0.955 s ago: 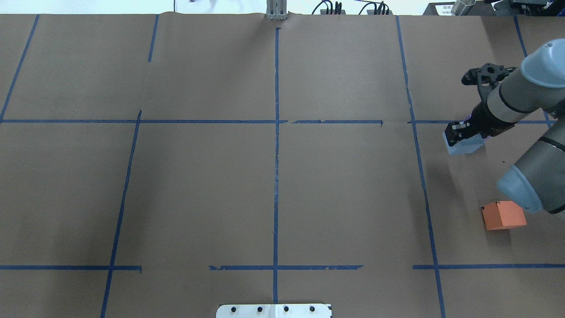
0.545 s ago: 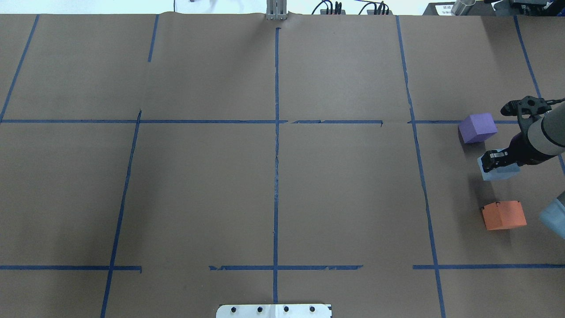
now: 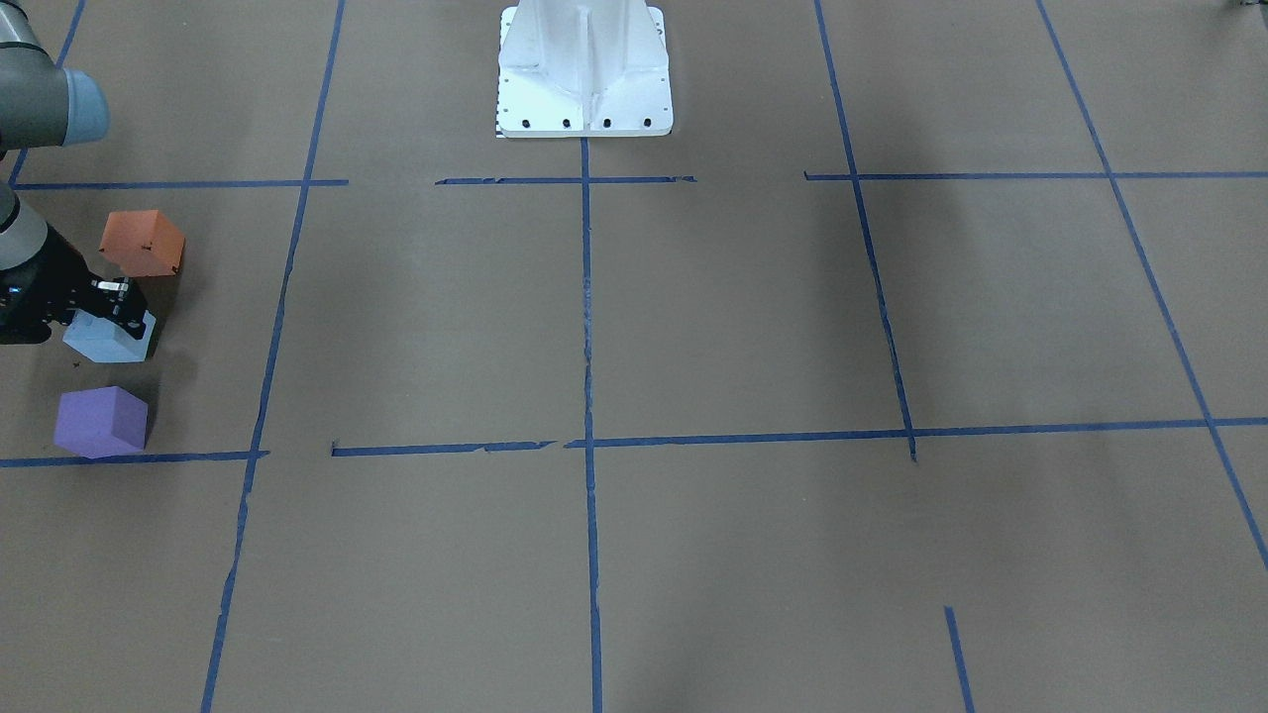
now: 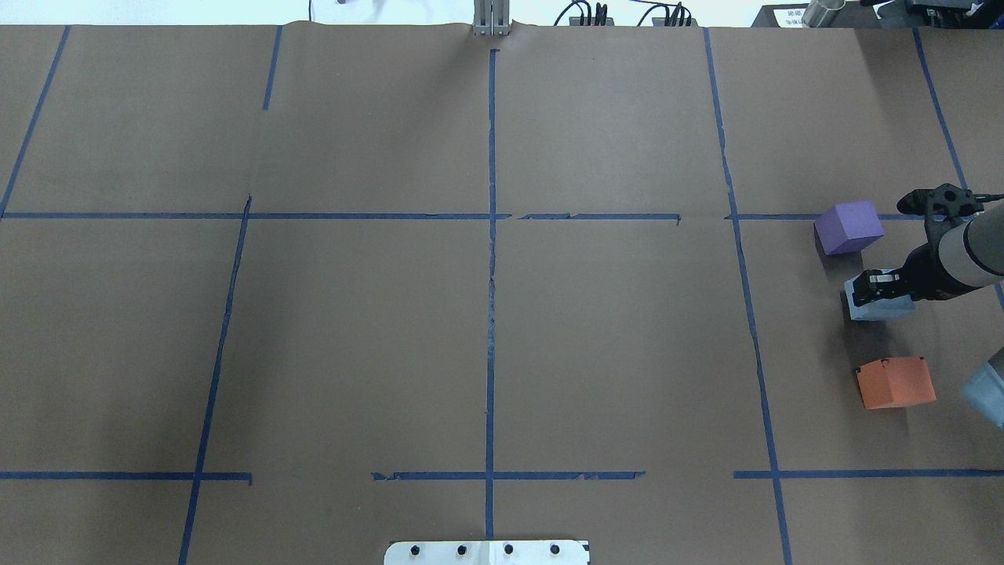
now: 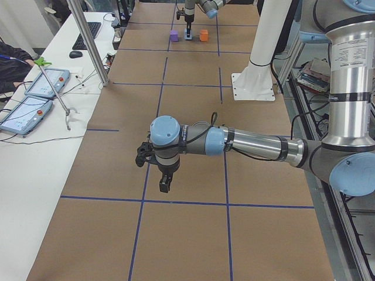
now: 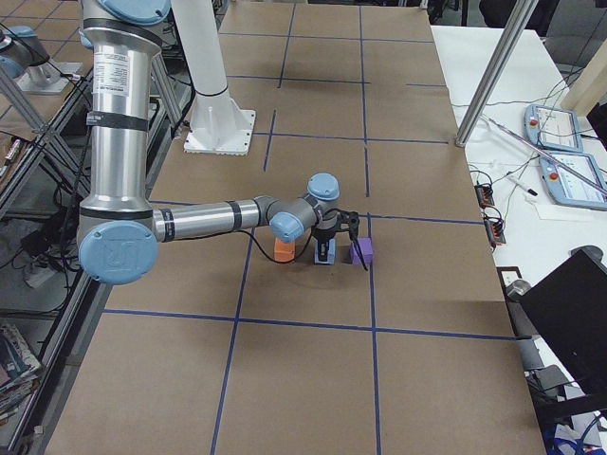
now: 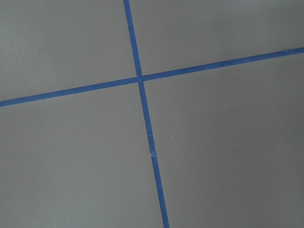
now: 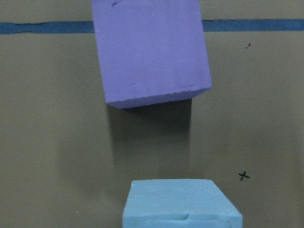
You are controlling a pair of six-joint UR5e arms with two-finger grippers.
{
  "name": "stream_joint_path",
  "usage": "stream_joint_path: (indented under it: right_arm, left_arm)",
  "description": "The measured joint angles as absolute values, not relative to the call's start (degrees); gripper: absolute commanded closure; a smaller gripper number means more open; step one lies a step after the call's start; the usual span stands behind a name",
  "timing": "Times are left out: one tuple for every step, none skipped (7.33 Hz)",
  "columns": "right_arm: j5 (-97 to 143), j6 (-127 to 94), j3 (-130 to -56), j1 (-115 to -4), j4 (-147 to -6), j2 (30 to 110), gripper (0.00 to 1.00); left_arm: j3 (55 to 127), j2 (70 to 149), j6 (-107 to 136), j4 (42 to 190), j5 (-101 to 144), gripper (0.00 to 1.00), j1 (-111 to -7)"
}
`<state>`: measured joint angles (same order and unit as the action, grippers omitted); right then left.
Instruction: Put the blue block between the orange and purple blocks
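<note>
Blue block (image 4: 880, 309): I've got it between the purple block (image 4: 849, 227) and the orange block (image 4: 896, 382), touching neither.
Right gripper (image 4: 877, 290): right on top of the blue block, jaws clamped on it.
Left gripper (image 5: 164, 186): well apart from the blue block, hanging over a tape cross (image 7: 139, 79). I can't tell how its jaws stand.

Pale blue block (image 4: 882, 311) between purple block (image 4: 849, 226), orange block (image 4: 896, 382).
</note>
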<state>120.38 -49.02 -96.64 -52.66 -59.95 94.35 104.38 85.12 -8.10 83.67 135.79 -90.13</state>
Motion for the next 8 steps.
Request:
stream_joint_path:
  right_arm:
    - [120.45, -49.01, -96.25, -52.52, -59.45, 94.02, 0.00]
    - [120.50, -48.75, -96.41, -52.55, -59.36, 93.98, 0.00]
    - [120.84, -48.04, -97.17, -52.76, -59.57, 94.20, 0.00]
    - [122.58, -46.09, -98.26, -54.21, -60.18, 94.67, 0.00]
    - [125.83, -41.76, -98.87, -57.83, -61.59, 95.28, 0.00]
    - [128.81, -33.62, -99.09, -63.53, -65.03, 95.86, 0.00]
    - [130.99, -22.27, -99.12, -70.42, -70.81, 96.25, 0.00]
    - [132.69, -8.95, -99.19, -78.10, -78.70, 96.45, 0.00]
  left_arm:
    - [104.40, 85.22, -8.07, 83.67, 135.79, 0.00, -90.13]
    - [104.41, 85.29, -8.03, 83.67, 135.79, 0.00, -90.13]
    - [104.40, 85.37, -8.01, 83.67, 135.79, 0.00, -90.12]
    - [104.34, 85.45, -8.00, 83.67, 135.79, 0.00, -90.10]
    - [104.29, 85.48, -8.00, 83.67, 135.79, 0.00, -90.09]
    - [104.19, 85.51, -8.00, 83.65, 135.77, 0.00, -90.09]
    - [104.07, 85.52, -8.00, 83.59, 135.71, 0.00, -90.09]
    - [103.95, 85.50, -8.02, 83.45, 135.63, 0.00, -90.09]
